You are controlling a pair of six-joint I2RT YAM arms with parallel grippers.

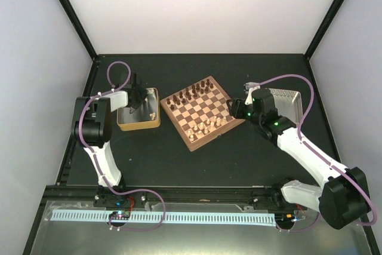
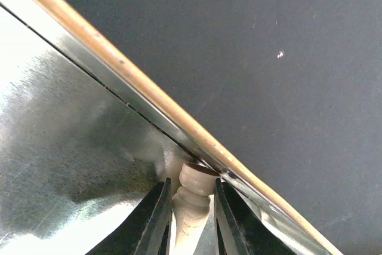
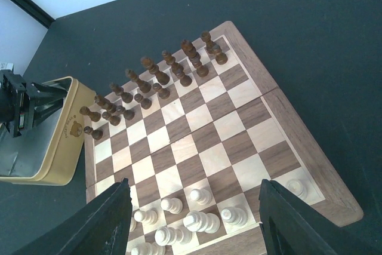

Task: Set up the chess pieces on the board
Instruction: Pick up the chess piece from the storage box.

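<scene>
Left gripper point(image 2: 190, 186) sits narrow astride a pale cream turned wooden chess piece point(image 2: 192, 207) against the tan tin's rim point(image 2: 149, 94); cannot tell if it is gripped. Close squarely, then lift straight clear. Right gripper point(image 3: 196, 184) gapes wide, empty.

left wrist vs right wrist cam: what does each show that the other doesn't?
Left wrist only: a pale piece between the fingers of the left claw, by the shiny inner wall of the tin; grip unclear. Right wrist only: the board, dark pieces in rows at its far side, pale pieces nearer, and the right claw open above them. Both: the tin and the black table.
</scene>
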